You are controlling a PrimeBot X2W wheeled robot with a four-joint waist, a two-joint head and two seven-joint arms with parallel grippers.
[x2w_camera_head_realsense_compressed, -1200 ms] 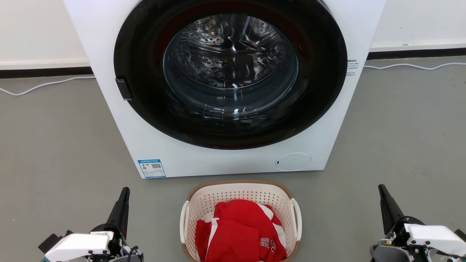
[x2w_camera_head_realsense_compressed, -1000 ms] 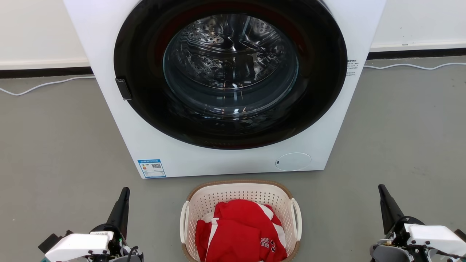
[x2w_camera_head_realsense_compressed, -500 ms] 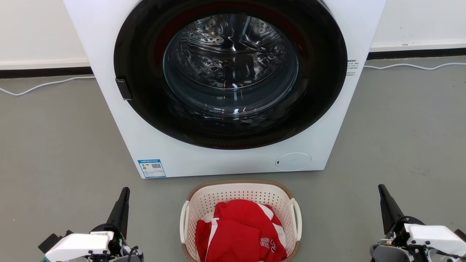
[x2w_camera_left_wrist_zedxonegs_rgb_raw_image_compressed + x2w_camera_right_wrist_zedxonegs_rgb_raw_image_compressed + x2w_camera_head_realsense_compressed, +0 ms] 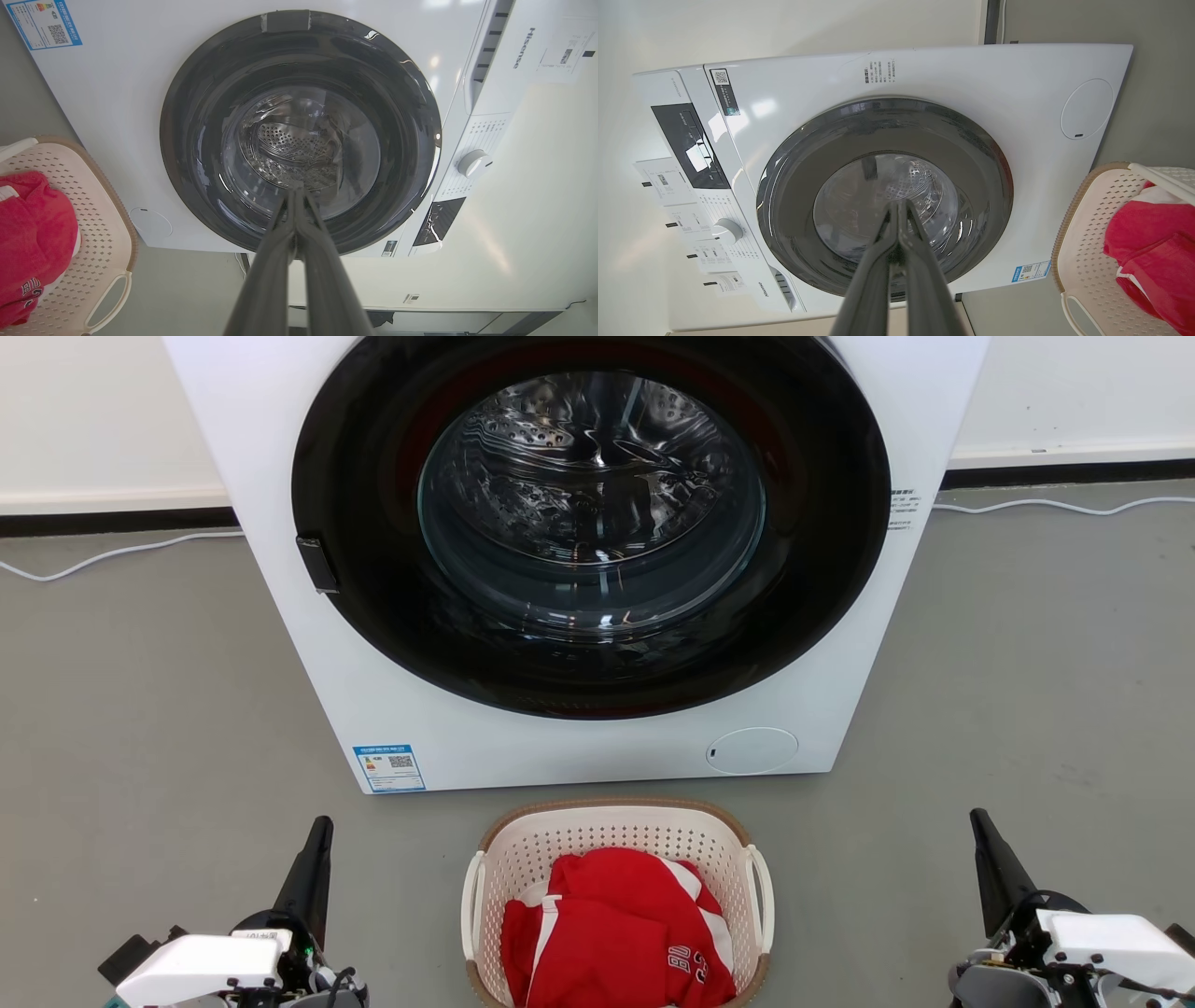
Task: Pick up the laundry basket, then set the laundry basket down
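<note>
Cream-white perforated plastic under a brown woven-look rim: that is the laundry basket (image 4: 611, 829) on my head view. It stands on the grey floor (image 4: 140, 709) just in front of the washing machine (image 4: 560, 756), centred below the door and a little apart from the machine's lower edge. A crumpled red garment (image 4: 616, 933) with white trim and white lettering lies inside it and covers most of the bottom. The two white side handles (image 4: 763, 887) are free, with nothing touching them.

My left pincer (image 4: 320, 831) sits low at the left, well apart from the basket, pointing up toward the machine. Its two dark fingers (image 4: 275, 261) are pressed together along their length, so it is closed and empty. My right pincer (image 4: 980, 826) mirrors it at the lower right, also well clear of the basket. Its fingers (image 4: 873, 275) meet at the tip, closed on nothing.

Both wrist cameras look along the joined fingers at the round dark door (image 4: 593, 504) and the steel drum behind the glass. The basket shows at the edge of each wrist view, with the red cloth inside.

A blue label (image 4: 389, 767) sits on the machine's lower left corner and a round cap (image 4: 752, 750) at its lower right. A white cable (image 4: 103, 555) runs along the floor near the wall.
</note>
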